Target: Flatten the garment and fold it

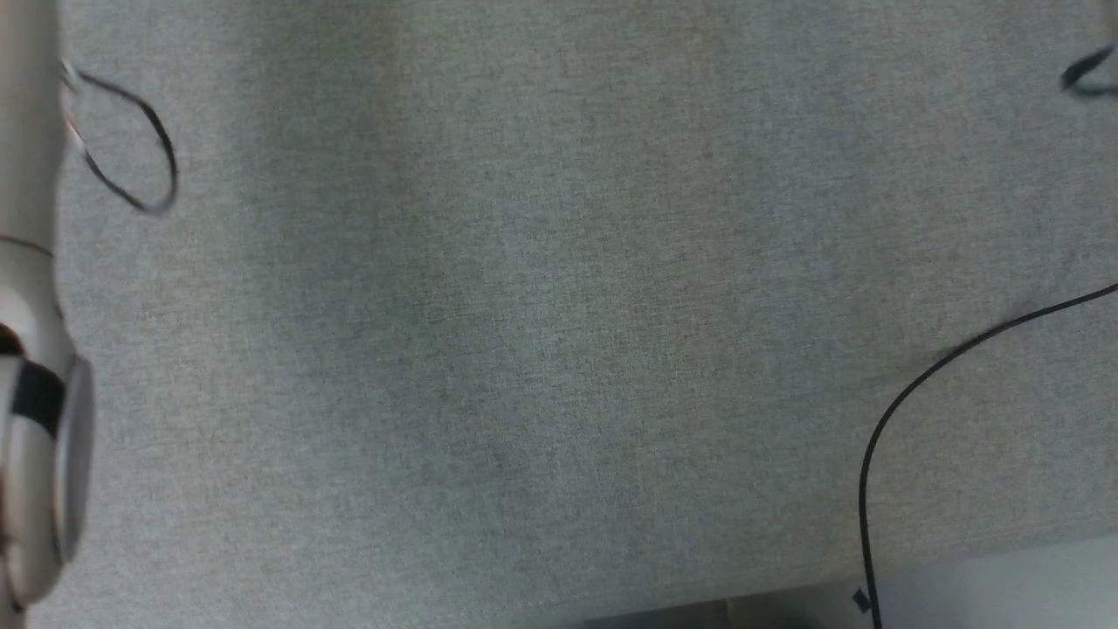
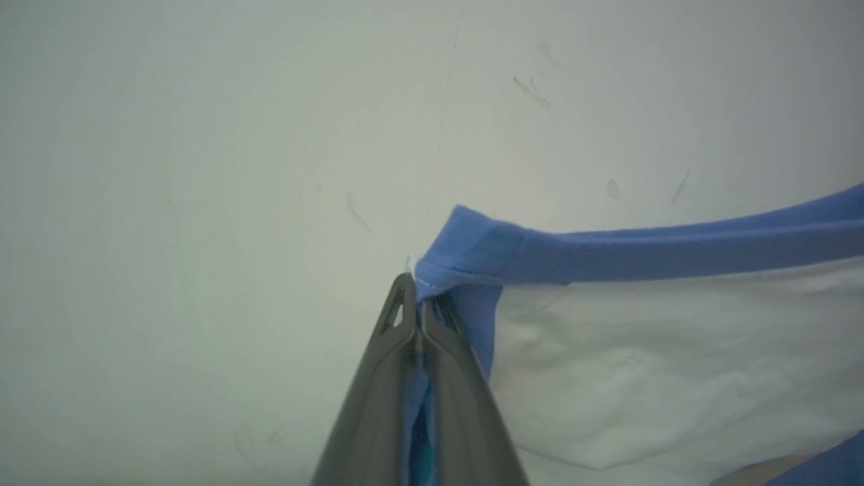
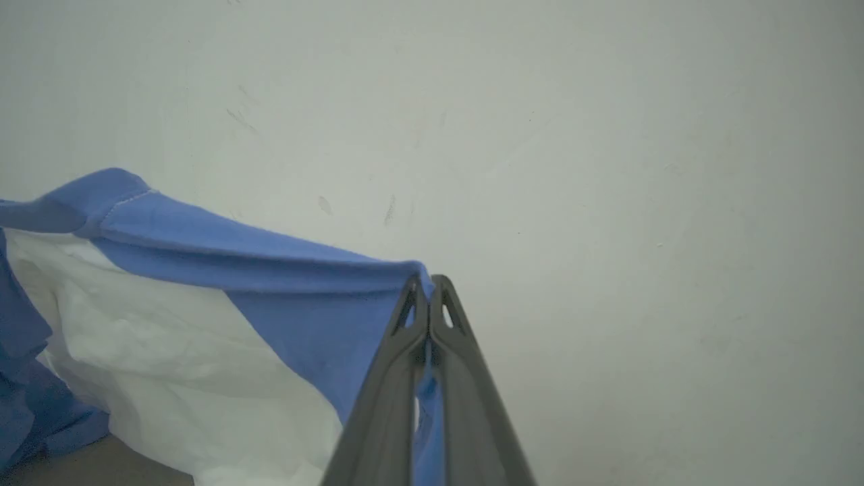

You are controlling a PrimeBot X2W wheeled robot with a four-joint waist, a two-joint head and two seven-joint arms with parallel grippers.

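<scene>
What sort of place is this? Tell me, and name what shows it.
Probably an indoor lab or workroom, though it's hard to tell: a grey felt-like surface with a loose black cable across it, and a pale scuffed surface behind the garment.

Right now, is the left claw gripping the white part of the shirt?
No: the left claw is pinched shut on a blue edge of the shirt.

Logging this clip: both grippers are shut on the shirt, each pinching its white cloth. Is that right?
No. Both grippers are shut on the shirt, but each pinches blue cloth, not white: the left gripper in the left wrist view, the right gripper in the right wrist view.
</scene>
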